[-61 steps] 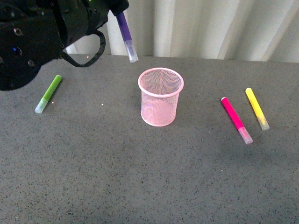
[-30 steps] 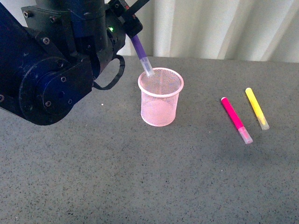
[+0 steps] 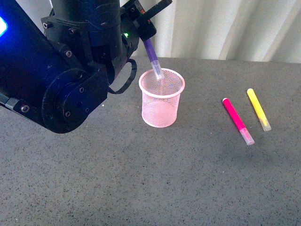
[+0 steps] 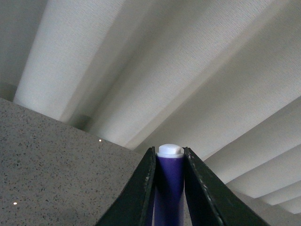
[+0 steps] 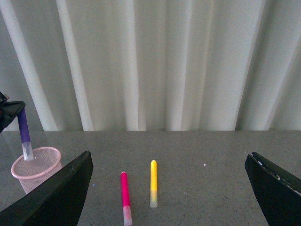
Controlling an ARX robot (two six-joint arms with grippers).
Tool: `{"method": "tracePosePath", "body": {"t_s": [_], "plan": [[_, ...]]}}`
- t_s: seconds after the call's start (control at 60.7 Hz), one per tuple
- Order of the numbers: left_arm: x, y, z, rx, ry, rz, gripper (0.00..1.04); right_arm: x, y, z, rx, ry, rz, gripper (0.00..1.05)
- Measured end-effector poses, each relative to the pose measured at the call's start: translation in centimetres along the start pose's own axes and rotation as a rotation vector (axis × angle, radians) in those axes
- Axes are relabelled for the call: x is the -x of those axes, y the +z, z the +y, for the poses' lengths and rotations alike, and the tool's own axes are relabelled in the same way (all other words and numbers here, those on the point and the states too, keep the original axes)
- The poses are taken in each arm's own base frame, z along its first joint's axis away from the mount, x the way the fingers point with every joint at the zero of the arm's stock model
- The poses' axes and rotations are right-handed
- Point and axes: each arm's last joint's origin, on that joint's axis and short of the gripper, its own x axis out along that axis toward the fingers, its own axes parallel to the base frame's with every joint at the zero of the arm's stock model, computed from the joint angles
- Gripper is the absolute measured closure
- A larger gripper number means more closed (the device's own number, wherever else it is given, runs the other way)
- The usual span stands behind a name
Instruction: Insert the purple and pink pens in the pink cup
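Upper left in the front view, the left gripper clamps the purple pen, which is tilted with its clear cap just inside the rim of the pink cup at centre frame. The pink pen lies on the table at right, beside a yellow pen. The right gripper is spread wide and holds nothing.
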Motion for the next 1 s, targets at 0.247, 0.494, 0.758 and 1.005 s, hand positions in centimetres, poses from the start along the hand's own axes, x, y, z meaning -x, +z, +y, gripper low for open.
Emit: {"method": "tracePosePath", "body": {"t_s": [0.247,0.494,0.758,1.005], "plan": [[0.0,0.0,0.0,-0.017,-0.012,-0.004,0.42,0.0,0.0,0.0,0.000,0.000,0.000,0.07],[0.4,0.7,0.4,-0.047,-0.026,0.064,0.07,0.0,0.0,0.0,0.000,0.000,0.000,0.07],[3.3,6.8,0.7,-0.164,-0.106,0.283,0.07,0.0,0.0,0.0,0.000,0.000,0.000,0.07],[10.7,11.9,1.8,-0.242,-0.251,0.406,0.07,0.0,0.0,0.0,0.000,0.000,0.000,0.07]]}}
